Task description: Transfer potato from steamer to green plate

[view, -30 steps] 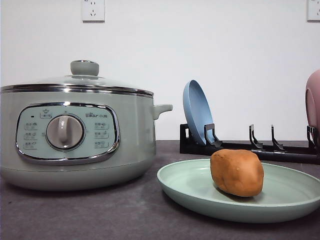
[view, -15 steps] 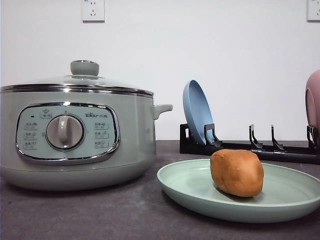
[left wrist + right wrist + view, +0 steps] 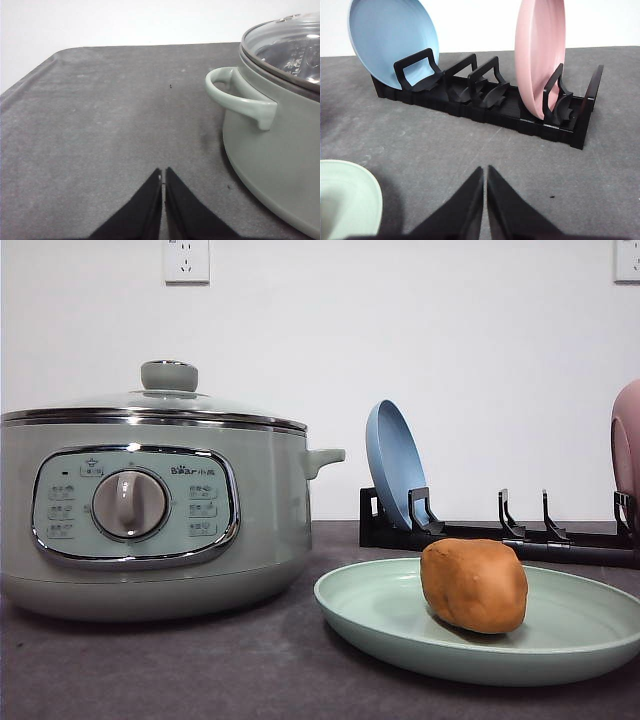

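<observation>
**Orange-brown potato already lay on the green plate, both grippers empty and apart from it**

Front view: the potato (image 3: 474,585) sat inside the green plate (image 3: 380,615), resting on the plate's floor at about its centre, its long axis running roughly across the view. The steamer (image 3: 150,510) stood just left of the plate with its glass lid (image 3: 160,400) seated on the rim, so nothing could be seen to remain in it from here. Behind the plate a black rack (image 3: 500,530) held a blue plate (image 3: 395,465) on edge, and a pink plate (image 3: 627,440) showed at the right border. Judged from this layout, the transfer looked complete and no further grasp seemed called for.

Left wrist view: the left gripper (image 3: 163,175) hung over bare grey table (image 3: 100,125) with its two fingertips pressed together and nothing between them. The steamer's side handle (image 3: 240,97) and wall lay close by; through the lid only metal glints were visible, and the contents could not be made out.

Right wrist view: the right gripper (image 3: 485,172) was likewise closed on nothing, pointing towards the rack with the blue plate and the pink plate standing in its slots. An edge of the green plate (image 3: 350,200) appeared beside the fingers, so the right arm was the nearer one to the potato.
</observation>
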{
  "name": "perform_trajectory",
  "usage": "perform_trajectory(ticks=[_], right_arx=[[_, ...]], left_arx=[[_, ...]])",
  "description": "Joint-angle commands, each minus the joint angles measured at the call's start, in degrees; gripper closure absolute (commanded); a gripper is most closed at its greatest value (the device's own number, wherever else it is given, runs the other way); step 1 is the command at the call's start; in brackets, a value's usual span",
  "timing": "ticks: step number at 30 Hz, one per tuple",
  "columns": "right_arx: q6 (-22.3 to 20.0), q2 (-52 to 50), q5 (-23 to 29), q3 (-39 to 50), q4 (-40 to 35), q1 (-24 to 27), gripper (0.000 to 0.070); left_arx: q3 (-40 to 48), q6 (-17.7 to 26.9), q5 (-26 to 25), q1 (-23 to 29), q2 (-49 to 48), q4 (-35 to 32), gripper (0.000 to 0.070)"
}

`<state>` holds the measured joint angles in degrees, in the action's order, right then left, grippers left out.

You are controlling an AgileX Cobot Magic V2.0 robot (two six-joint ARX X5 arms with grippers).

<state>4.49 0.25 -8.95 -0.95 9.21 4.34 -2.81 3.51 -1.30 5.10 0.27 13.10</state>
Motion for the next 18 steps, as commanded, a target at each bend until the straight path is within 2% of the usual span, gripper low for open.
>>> perform_trajectory(ticks=[1,18], right_arx=[[-0.4,0.0,0.0,0.3,-0.3,0.0,0.0700],[-0.4,0.0,0.0,0.3,-0.3,0.0,0.0700]], left_arx=[[0.7,0.1,0.0,0.0,-0.1,1.6,0.0697],[0.7,0.1,0.0,0.0,-0.1,1.6,0.0697]])
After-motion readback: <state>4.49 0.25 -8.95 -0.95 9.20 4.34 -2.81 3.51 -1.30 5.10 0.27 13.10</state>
